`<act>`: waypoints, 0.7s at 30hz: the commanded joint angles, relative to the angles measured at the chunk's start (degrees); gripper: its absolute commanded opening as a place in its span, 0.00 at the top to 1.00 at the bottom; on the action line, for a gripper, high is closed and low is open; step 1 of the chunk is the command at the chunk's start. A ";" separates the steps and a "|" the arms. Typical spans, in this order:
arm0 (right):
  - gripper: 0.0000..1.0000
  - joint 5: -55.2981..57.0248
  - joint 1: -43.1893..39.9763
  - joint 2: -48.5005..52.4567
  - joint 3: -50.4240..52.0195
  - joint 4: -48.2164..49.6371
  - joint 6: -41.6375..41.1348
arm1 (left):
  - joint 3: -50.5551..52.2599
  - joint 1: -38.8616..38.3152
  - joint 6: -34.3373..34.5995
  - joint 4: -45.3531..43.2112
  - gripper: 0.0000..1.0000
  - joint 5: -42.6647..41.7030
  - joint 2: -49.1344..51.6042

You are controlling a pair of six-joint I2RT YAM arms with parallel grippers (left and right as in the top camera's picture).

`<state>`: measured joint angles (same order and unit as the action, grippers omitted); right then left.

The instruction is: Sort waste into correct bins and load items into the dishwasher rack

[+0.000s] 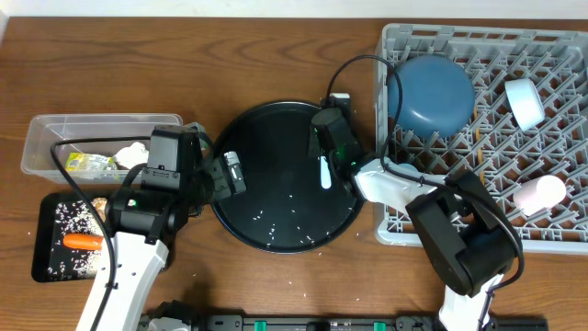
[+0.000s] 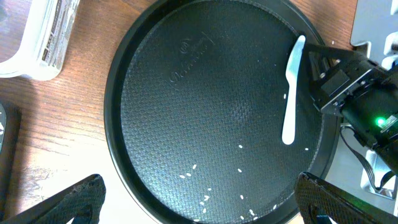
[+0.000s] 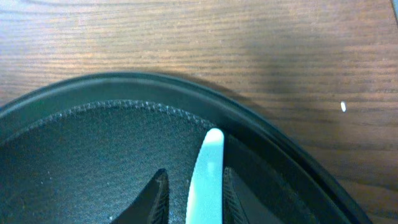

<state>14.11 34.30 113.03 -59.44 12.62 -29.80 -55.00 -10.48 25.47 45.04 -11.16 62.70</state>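
On the right side of the round black tray (image 1: 276, 225), white knife (image 3: 208, 174) lies flat, one end near the rim. Right gripper (image 3: 194, 177) straddles that end, fingers narrowly parted, slight gap showing, not pinching. Left gripper (image 1: 230, 173) spread wide at the tray's left edge.

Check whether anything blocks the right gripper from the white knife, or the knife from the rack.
Nothing visible does. The right gripper straddles the white knife on the round black tray. Toward the dishwasher rack, only the tray's rim and the rack's near wall lie between; a lift should clear both.
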 commanded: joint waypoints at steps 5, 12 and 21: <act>0.65 -0.61 0.26 4.79 0.26 0.92 -3.65 | -0.61 0.28 -0.33 0.15 0.02 0.74 0.17; 0.87 -0.68 0.28 10.10 0.24 4.76 -3.63 | -0.61 0.28 -0.33 0.15 0.02 0.74 0.17; 0.99 -0.61 0.72 2.56 0.24 3.50 -3.58 | -0.61 0.28 -0.33 0.15 0.02 0.74 0.17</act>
<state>14.46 34.33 118.50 -60.05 16.95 -32.88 -55.00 -10.48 25.47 45.04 -11.16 62.70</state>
